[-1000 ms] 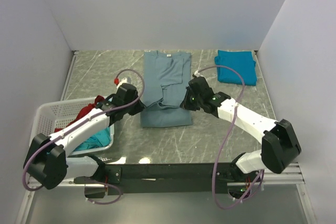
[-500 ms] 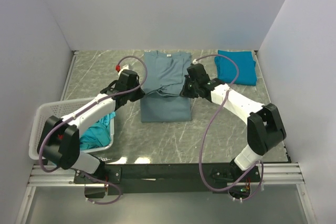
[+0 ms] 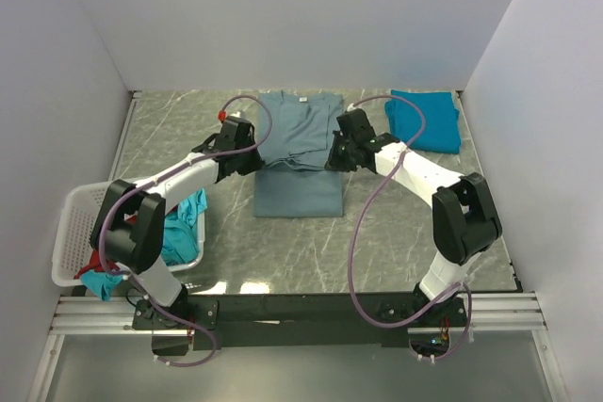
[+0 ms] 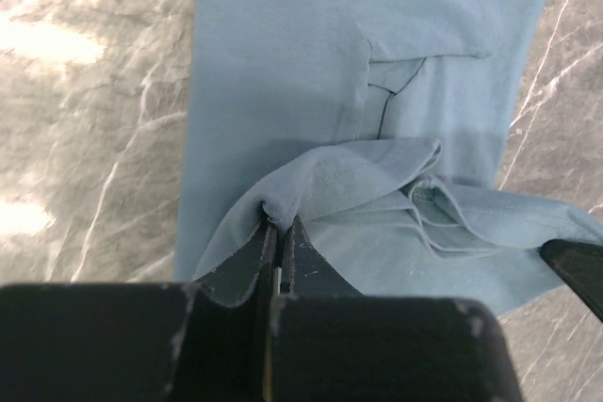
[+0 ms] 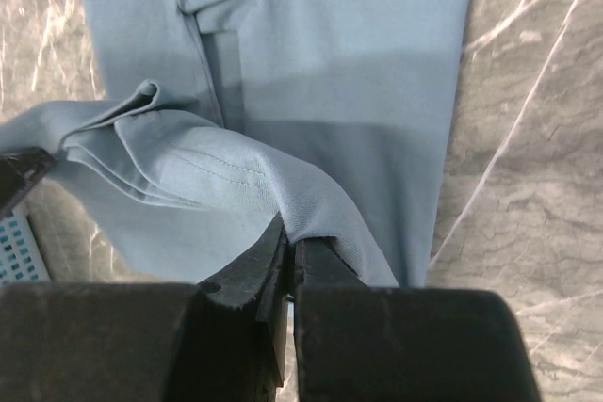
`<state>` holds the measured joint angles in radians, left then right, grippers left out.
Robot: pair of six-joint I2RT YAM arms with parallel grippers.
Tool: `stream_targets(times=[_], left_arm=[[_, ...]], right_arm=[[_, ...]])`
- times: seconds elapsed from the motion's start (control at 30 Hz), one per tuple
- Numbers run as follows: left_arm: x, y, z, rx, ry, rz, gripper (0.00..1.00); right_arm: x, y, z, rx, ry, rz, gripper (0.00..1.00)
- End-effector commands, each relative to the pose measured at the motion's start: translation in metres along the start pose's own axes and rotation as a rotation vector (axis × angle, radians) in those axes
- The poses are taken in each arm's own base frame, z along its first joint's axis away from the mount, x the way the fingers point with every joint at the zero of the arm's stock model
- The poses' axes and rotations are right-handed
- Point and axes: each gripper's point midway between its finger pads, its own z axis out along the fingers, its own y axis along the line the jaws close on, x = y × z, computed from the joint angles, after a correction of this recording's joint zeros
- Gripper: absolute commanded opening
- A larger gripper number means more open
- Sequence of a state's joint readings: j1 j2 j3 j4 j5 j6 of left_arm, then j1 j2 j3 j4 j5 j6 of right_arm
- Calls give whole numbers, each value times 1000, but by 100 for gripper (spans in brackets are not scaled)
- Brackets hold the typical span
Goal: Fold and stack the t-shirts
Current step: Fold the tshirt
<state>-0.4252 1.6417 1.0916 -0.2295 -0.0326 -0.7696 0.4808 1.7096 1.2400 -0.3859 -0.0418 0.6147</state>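
Note:
A large grey-blue t-shirt (image 3: 297,138) lies lengthwise in the middle of the table, sleeves folded in. Its near hem is lifted and carried back over the body. My left gripper (image 3: 252,162) is shut on the hem's left corner (image 4: 283,197). My right gripper (image 3: 334,159) is shut on the hem's right corner (image 5: 311,204). Between them the raised cloth sags in loose folds (image 5: 160,152). A folded teal-blue t-shirt (image 3: 426,120) lies at the far right. Turquoise cloth (image 3: 179,233) and red cloth (image 3: 91,262) sit in the basket.
A white lattice laundry basket (image 3: 80,209) stands at the near left, partly under the left arm. White walls close in the table on three sides. Grey marbled tabletop (image 3: 405,223) shows near and right of the shirt.
Both grippers have carried the shirt's near hem away from the arms' bases toward the collar, so the fold line has moved farther back and the arms stretch out more.

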Motion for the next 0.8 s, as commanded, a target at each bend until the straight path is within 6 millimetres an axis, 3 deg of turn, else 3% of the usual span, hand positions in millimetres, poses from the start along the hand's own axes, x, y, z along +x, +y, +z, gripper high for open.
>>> stream_targets(times=[0.0,0.23,0.37,0.43,0.47,0.53,0.57,0.67,0.77], left_arm=[[-22,-22,2,84,-39,28,1],[-19,-16,17,55,-13,26,1],[-19,-13,23,44,-10,28,8],[-20,-13,26,46,-9,30,20],[-19,-11,29,40,-1,29,32],[-22,-15,29,55,3,32,53],[-25,-18,28,65,-3,34,68],[-35,-28,17,99,-36,36,99],[-42,-35,0,130,-72,31,99]], right_arm=[[-21,4,3,-10,-38,5,0],[-18,-2,17,-10,1,16,1],[-19,-1,26,-25,16,19,7],[-20,-2,30,-22,18,26,15],[-21,-3,31,-17,18,29,33],[-23,-2,33,-14,22,37,53],[-27,-3,33,-15,17,40,60],[-31,6,25,-55,-3,36,71],[-36,12,9,-95,-37,27,76]])
